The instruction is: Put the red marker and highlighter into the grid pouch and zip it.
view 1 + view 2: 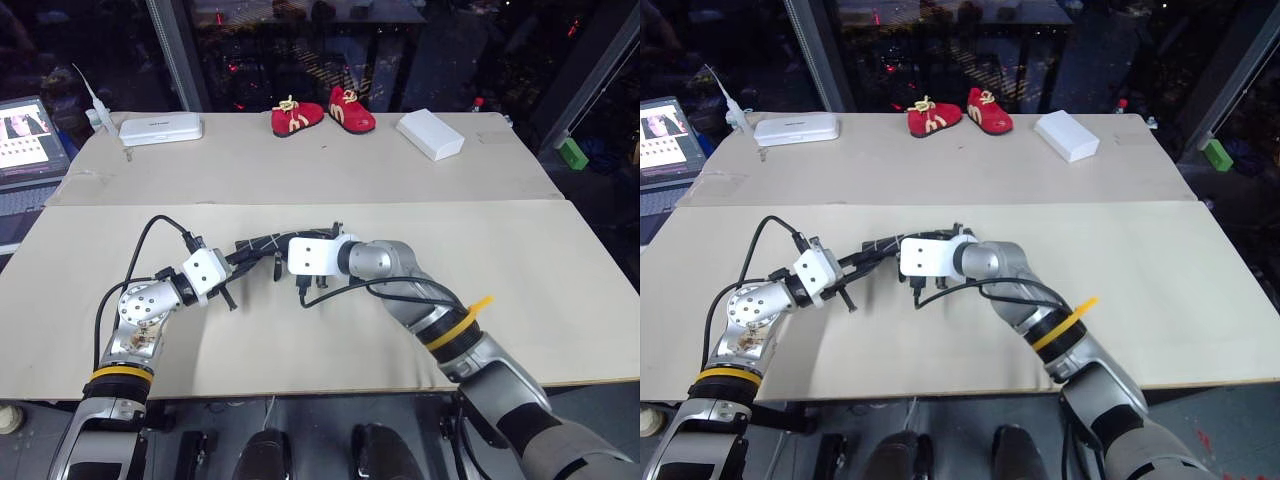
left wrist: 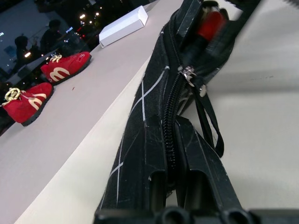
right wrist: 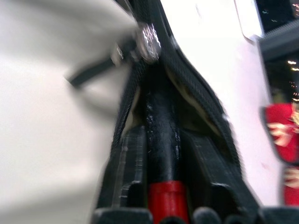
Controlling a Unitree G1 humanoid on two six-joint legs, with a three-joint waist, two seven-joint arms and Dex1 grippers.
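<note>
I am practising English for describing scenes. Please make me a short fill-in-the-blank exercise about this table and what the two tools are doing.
1. The left tool is shut on the end of the grid ____.
2. The red marker, between the right tool's fingers, goes into the opening with its ____ end first.
3. At the far edge of the table stand two red ____.
4. The zipper pull sits partway along, so the zip is only partly ____.

Missing words: pouch; black; shoes; closed

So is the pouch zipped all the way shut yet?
No, the pouch gapes open past its zipper slider, and the red marker pokes into that opening.
</note>
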